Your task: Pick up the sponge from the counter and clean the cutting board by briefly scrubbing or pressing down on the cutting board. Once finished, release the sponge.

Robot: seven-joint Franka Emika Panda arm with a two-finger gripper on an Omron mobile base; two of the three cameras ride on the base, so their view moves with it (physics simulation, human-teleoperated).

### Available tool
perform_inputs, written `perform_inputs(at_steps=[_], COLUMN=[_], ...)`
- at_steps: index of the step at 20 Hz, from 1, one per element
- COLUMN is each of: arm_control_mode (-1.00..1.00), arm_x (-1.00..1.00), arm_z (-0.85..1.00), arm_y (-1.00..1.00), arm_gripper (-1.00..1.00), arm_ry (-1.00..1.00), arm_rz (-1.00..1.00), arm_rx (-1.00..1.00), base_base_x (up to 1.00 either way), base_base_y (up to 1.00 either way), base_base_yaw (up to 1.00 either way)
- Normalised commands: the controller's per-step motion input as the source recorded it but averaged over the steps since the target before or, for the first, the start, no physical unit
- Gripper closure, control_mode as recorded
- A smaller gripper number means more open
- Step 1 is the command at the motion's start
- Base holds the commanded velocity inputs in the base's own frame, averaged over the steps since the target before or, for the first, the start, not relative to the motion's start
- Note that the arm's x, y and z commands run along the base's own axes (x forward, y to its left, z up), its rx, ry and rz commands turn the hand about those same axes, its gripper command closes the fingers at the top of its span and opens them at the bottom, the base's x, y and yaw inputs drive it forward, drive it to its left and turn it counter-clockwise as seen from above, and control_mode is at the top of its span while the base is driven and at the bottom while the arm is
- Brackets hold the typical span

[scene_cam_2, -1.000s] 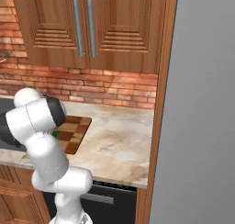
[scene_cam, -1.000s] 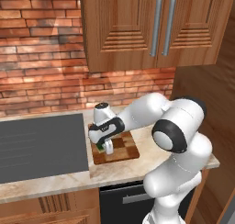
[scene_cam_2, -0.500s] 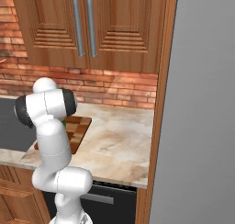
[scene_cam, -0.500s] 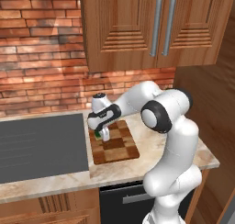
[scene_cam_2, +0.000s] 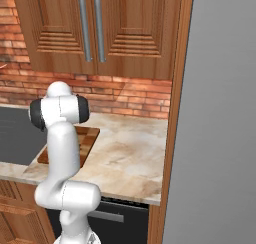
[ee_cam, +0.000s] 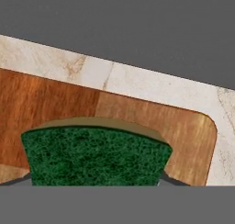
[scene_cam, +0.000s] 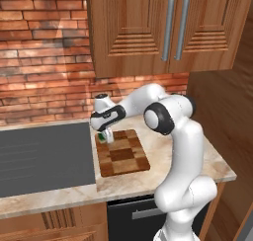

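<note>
- One sponge (ee_cam: 95,155) sits clamped in the hand (scene_cam: 105,136), its fingers closed on the block's sides, so the scrubbing face can be carried and pushed against wood.
- Seen from the hand, the sponge's dark green face is coarse and fibrous, with a thin yellow-green layer edging the top; it looks soft enough to give under pressure, though that is my guess.
- The sponge (scene_cam: 102,136) hangs at the board's (scene_cam: 122,152) far left corner, close over it or on it; I cannot tell whether it actually touches the wood.
- The hand points down from a long reach of the arm, which suits pressing straight onto the board rather than wiping sideways.
- The board is a flat rectangle with rounded corners, checkered in light and dark brown squares, smooth and slightly glossy. It lies flat on the surface (scene_cam: 163,158), just beside the cooktop (scene_cam: 44,158), where a downward push should not tip it.
- From the right side, the board (scene_cam_2: 89,136) shows partly behind the arm.
- The surface is beige marbled stone with pale veins, hard and polished.
- The cooktop is a plain dark grey panel, flush and featureless.
- Farthest back stand a red brick wall (scene_cam: 44,62) with rough mortar lines, and wooden cupboards (scene_cam: 168,30) with grey bar handles.
- Scrubbing seems under way or about to begin; letting go is not yet done.
</note>
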Motion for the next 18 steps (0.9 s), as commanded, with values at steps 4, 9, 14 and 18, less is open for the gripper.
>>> perform_inputs(at_steps=[4, 9, 14, 18], arm_control_mode=[-1.0, -1.0, -1.0, -1.0], arm_x=[0.31, -0.08, -0.42, -0.59], arm_z=[-0.28, -0.24, -0.26, -0.33], arm_y=[-0.15, -0.52, -0.71, -0.74], arm_gripper=[1.0, 1.0, 1.0, 1.0], arm_ry=[0.0, -0.03, -0.08, -0.11], arm_rz=[0.0, -0.02, -0.04, -0.06], arm_rx=[0.0, 0.02, 0.07, 0.07], base_base_x=[0.0, 0.0, 0.0, 0.0], base_base_y=[0.0, 0.0, 0.0, 0.0], base_base_yaw=[0.0, 0.0, 0.0, 0.0])
